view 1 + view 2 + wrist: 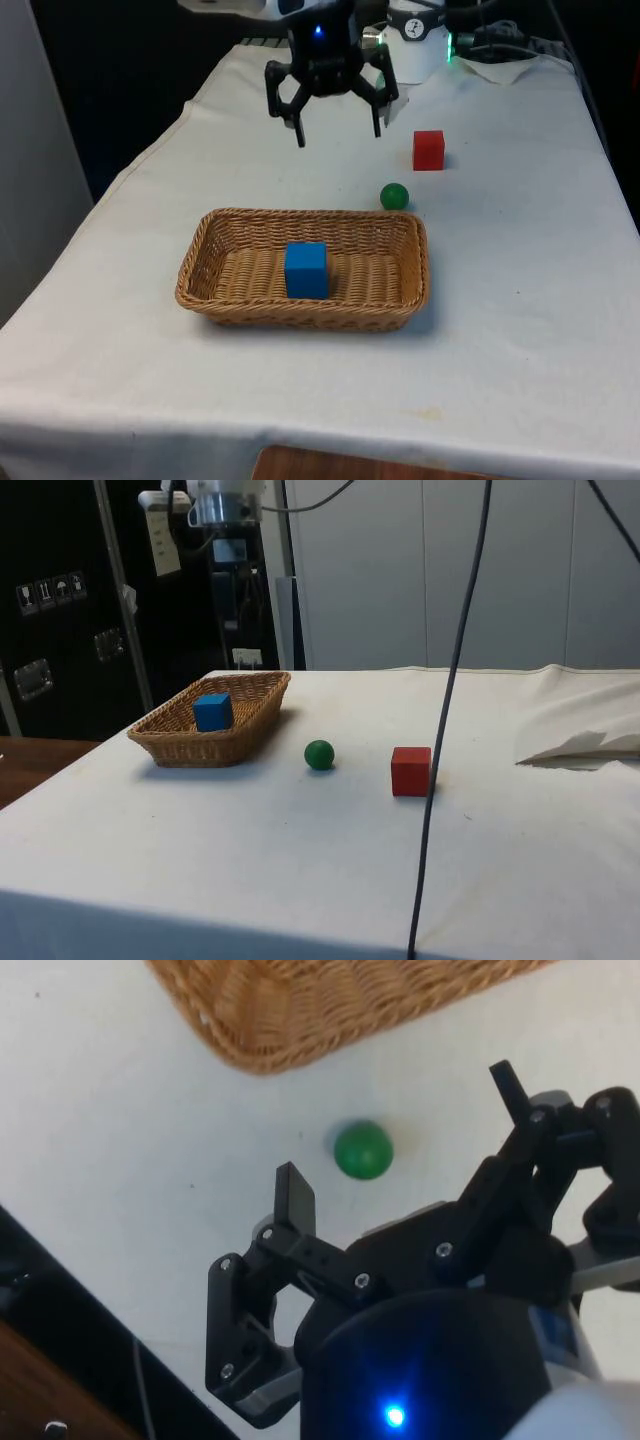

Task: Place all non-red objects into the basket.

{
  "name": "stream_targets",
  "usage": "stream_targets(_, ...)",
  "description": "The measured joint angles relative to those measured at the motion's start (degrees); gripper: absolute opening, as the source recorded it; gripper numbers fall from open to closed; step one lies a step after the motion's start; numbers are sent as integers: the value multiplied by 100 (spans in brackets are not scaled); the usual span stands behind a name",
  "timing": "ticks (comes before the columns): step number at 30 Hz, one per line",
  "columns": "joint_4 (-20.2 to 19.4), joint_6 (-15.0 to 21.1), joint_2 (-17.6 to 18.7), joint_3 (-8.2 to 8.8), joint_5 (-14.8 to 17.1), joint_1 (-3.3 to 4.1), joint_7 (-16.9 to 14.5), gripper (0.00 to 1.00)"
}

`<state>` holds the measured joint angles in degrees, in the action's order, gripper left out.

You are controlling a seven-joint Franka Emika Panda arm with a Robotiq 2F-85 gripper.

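A blue cube (306, 270) lies inside the wicker basket (225, 295) in the middle of the table; the side view has the cube (213, 712) in the basket (175, 746) too. A green ball (394, 196) rests on the cloth just behind the basket's far right corner, and a red cube (428, 150) stands a little beyond it. My gripper (338, 135) hangs open and empty high above the cloth, behind the basket and to the front view's left of the ball. In the wrist view the ball (362, 1149) sits between the spread fingers (295, 1197), beside the basket's corner (262, 1052).
The side view shows the green ball (319, 754) and red cube (411, 771) apart on open cloth. A black cable (450, 700) hangs across that view. The cloth is rumpled at the far end (510, 68) near the robot's base.
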<state>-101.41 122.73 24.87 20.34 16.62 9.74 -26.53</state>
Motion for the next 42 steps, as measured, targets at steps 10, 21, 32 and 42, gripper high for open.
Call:
stream_targets(10,-573,69,-510,-80,-34,34,17,100)
stream_targets(21,-1209,350,-1026,-218,-115,40,57,100)
stream_targets(32,-1639,470,-1427,-315,-275,40,201,100)
stream_targets(42,-2000,516,-1742,-441,-464,40,418,100)
